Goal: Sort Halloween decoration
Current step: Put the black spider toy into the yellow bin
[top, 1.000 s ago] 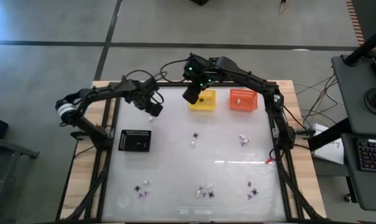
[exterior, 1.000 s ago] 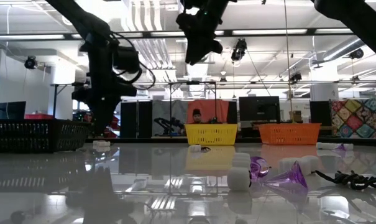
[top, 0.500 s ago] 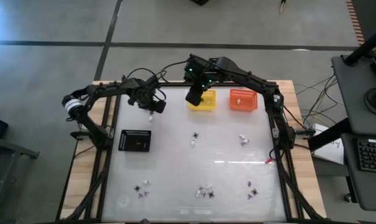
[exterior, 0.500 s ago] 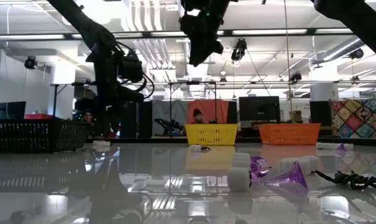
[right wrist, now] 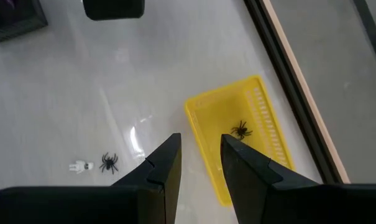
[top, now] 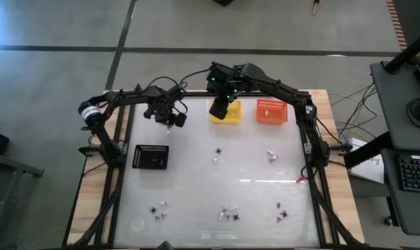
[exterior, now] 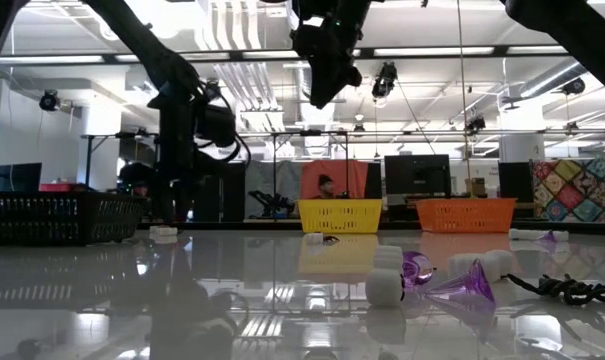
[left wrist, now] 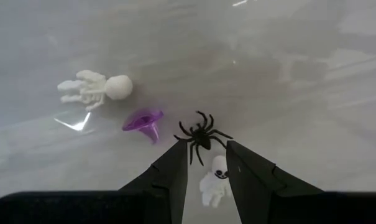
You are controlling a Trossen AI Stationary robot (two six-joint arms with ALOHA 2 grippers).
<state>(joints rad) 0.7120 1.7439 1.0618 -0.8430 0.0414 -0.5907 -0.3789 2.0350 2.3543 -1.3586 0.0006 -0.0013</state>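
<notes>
Over the yellow basket (top: 225, 113) the right gripper (top: 219, 109) hung with fingers slightly apart and empty, a black spider (right wrist: 240, 130) lying inside. Near the table's far-left part, the left gripper (left wrist: 206, 163), also slightly parted and empty, hovered above another spider (left wrist: 202, 135), a white ghost (left wrist: 214, 183), a purple hat (left wrist: 144, 121) and a skeleton (left wrist: 94, 88). These trinkets looked light, stiff, slippery; pinching the body seemed best, with close neighbours in the way.

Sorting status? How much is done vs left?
Barely started. Done: one black spider lies in the yellow mesh basket and a white figure in the orange one. In hand: nothing; left gripper and right gripper both hover empty. Left: the trinkets scattered on the white table, including a purple hat and white skeleton.
</notes>
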